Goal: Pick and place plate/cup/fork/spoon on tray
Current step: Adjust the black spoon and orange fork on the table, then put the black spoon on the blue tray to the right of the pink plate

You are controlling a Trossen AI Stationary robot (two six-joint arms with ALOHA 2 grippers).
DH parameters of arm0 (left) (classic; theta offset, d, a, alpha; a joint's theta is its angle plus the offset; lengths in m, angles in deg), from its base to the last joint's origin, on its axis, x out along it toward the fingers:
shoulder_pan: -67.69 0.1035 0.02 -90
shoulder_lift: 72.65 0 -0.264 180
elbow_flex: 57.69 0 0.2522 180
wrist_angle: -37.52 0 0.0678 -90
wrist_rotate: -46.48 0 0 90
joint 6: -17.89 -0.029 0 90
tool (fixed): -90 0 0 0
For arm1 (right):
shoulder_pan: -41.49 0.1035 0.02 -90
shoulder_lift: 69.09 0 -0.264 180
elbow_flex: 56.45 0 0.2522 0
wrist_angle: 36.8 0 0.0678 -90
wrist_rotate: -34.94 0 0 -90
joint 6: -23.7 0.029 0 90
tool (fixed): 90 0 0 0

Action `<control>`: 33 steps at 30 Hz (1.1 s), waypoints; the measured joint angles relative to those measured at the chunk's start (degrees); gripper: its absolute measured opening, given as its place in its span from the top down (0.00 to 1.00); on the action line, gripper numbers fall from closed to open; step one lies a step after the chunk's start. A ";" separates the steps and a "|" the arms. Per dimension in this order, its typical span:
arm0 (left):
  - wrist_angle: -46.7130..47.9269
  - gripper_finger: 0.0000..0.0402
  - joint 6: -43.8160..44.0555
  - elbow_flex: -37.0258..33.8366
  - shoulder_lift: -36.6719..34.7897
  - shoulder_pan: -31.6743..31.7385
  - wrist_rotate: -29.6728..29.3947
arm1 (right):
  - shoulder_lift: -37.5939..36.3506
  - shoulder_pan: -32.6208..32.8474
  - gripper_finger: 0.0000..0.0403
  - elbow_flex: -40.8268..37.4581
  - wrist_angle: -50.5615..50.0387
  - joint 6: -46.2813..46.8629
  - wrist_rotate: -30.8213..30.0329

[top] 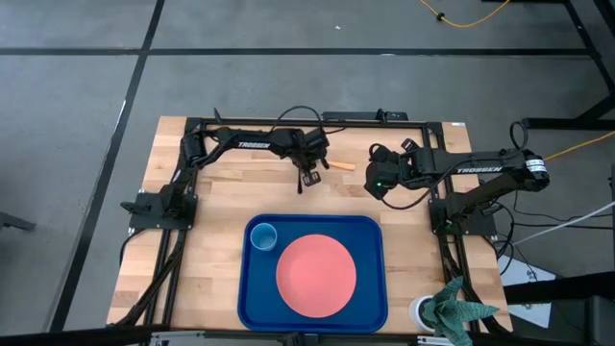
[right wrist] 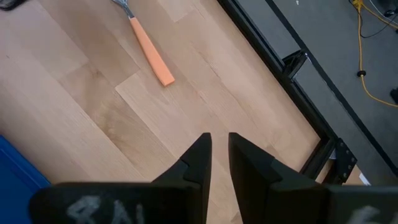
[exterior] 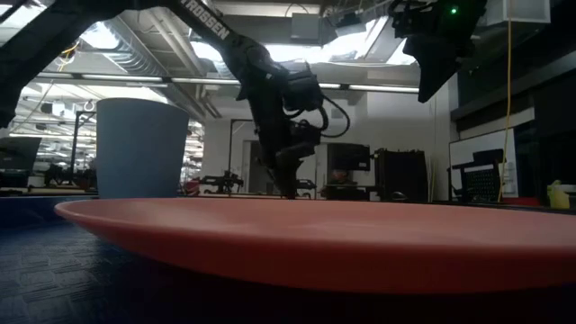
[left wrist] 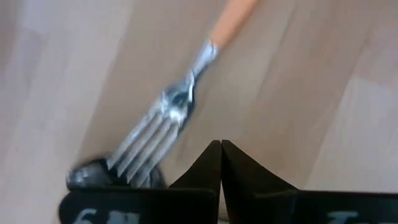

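The plate is lying flat inside the tray, near its middle, and the cup is standing upright in the tray's corner on the left arm's side, farther from the front edge of the table, just beside the plate but apart from it. In the low view the cup is rising behind the wide rim of the plate. The fork is resting on the bare wood at the back of the table, beyond the tray, with its tan-orange handle pointing toward the right arm. The spoon is lying next to the fork, and the fork's tines are crossing over the dark bowl of the spoon. The left gripper is hanging low over this spot, just beside the fork's tines, and its two fingers are pressed together with nothing between them. The right gripper is hovering above the wood at the back of the table, on its own side, near the handle end of the fork but apart from it; its fingers are standing only a narrow gap apart and are holding nothing. A white container with a green plant is sitting at the front corner of the table beside the tray.
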 joint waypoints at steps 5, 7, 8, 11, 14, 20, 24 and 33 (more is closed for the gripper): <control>1.66 1.00 -0.32 0.00 -0.09 0.89 0.00 | 0.00 -0.02 0.85 0.00 -0.02 -0.26 -0.04; 2.77 1.00 -0.92 0.00 -0.09 1.59 -0.10 | 0.02 0.00 0.85 0.00 0.00 -0.92 0.00; 3.35 1.00 -1.28 0.00 -0.09 1.89 -0.30 | 0.01 -0.01 0.85 0.00 -0.02 -1.13 -0.02; 2.74 1.00 -1.29 0.07 0.52 2.49 -0.50 | 0.02 -0.02 0.85 0.00 0.00 -1.27 0.00; 2.46 1.00 -1.42 0.07 1.19 2.72 -0.15 | 0.00 -0.01 0.85 0.00 -0.02 -1.26 -0.01; -0.13 1.00 -1.50 0.12 2.30 2.80 -1.23 | 0.00 0.00 0.85 0.00 -0.02 -1.33 -0.02; -0.37 1.00 -1.84 0.07 2.32 2.83 -7.77 | 0.00 -0.01 0.85 0.00 -0.03 -1.31 -0.03; -1.53 1.00 -0.13 0.04 0.66 -1.51 -7.34 | 0.00 0.00 0.85 0.00 -0.04 -1.16 -0.01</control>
